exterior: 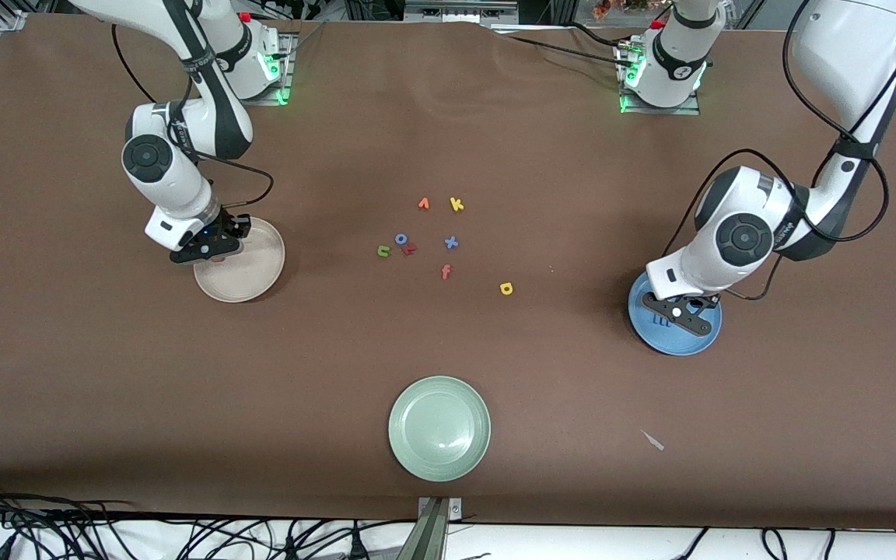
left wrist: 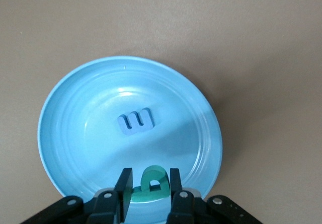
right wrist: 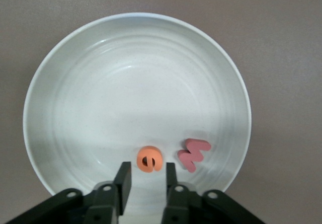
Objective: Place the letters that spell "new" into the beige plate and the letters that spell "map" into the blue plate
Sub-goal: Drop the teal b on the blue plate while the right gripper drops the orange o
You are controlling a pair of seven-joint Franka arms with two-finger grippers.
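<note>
My right gripper (exterior: 211,249) (right wrist: 146,176) hangs low over the beige plate (exterior: 250,272) (right wrist: 100,83), open with nothing between its fingers. Just past its fingertips the orange "e" (right wrist: 149,159) lies in the plate beside the salmon-pink "w" (right wrist: 193,153). My left gripper (exterior: 681,315) (left wrist: 149,181) is over the blue plate (exterior: 701,338) (left wrist: 65,98), shut on the teal-green "a" (left wrist: 153,183). The blue "m" (left wrist: 135,121) lies flat in that plate. The olive-green "n" (exterior: 383,250) and yellow "p" (exterior: 505,288) lie on the table between the two plates.
Mid-table lie an orange "v" (exterior: 423,204), yellow "k" (exterior: 456,204), blue "x" (exterior: 451,243), a blue ring letter (exterior: 400,239), a red letter (exterior: 409,249) and salmon "f" (exterior: 446,271). A pale green plate (exterior: 439,428) sits nearer the front camera. A white scrap (exterior: 652,440) lies near it.
</note>
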